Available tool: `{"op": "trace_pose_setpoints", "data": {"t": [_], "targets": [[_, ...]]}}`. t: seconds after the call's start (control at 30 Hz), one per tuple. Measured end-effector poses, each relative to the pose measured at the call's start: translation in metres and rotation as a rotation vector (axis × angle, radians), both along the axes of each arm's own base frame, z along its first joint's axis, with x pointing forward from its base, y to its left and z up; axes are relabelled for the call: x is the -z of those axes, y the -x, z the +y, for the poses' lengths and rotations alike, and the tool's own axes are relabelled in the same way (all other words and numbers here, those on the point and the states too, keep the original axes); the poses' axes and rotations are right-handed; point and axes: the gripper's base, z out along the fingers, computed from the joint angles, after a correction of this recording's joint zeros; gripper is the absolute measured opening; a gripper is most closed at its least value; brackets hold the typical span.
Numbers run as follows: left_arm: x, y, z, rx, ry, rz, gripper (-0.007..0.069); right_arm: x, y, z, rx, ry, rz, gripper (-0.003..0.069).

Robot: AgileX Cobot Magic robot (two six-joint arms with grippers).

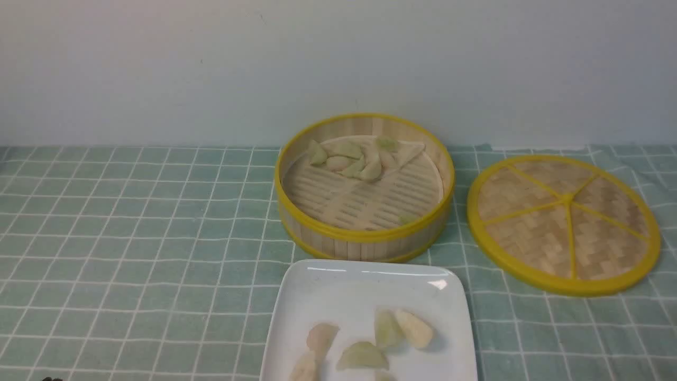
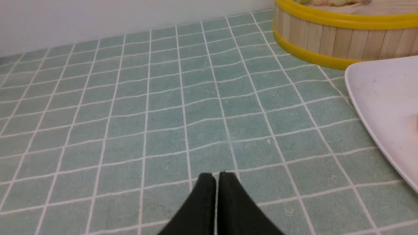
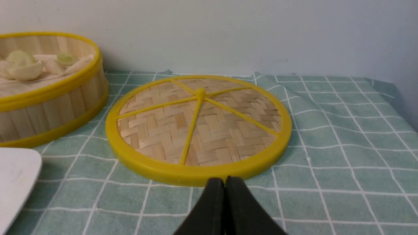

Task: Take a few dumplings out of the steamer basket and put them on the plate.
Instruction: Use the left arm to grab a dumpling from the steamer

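The steamer basket stands at the middle back, with several pale green and cream dumplings on its paper liner at the far side. The white plate lies in front of it and holds several dumplings near its front edge. My left gripper is shut and empty, low over the cloth, apart from the plate and the basket. My right gripper is shut and empty, just in front of the lid's rim. Apart from a small dark tip of the left one at the bottom-left edge, neither gripper shows in the front view.
The flat woven lid with yellow spokes lies to the right of the basket; it also shows in the right wrist view. A green checked cloth covers the table. A pale wall stands close behind the basket.
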Motion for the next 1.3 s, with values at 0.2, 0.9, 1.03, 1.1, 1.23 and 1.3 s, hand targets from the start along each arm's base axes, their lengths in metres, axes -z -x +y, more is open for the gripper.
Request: {"op": "trace_pose_setpoints", "data": {"t": [0.2,0.9,1.03,1.1,1.23,1.3], "targets": [[0.000,0.000,0.000,0.000,0.000,0.000,-0.0006,0.000,0.000,0.000,0.000,0.000,0.000,-0.0015],[0.000,0.000,0.000,0.000,-0.001,0.000,-0.0006,0.000,0.000,0.000,0.000,0.000,0.000,-0.0015],[-0.001,0.000,-0.001,-0.004,0.039,-0.012,-0.0006,-0.001,0.000,0.000,0.000,-0.019,-0.014,-0.0015],[-0.007,-0.002,-0.003,-0.017,0.206,-0.056,-0.0006,-0.005,-0.001,0.002,-0.001,-0.136,-0.079,-0.0015],[-0.020,-0.003,-0.005,-0.051,0.536,-0.138,-0.0006,-0.024,-0.002,0.002,0.004,-0.525,-0.292,-0.0015],[-0.025,-0.004,-0.004,-0.065,0.635,-0.181,-0.0006,-0.029,-0.001,0.001,0.010,-0.670,-0.358,-0.0015]]}}
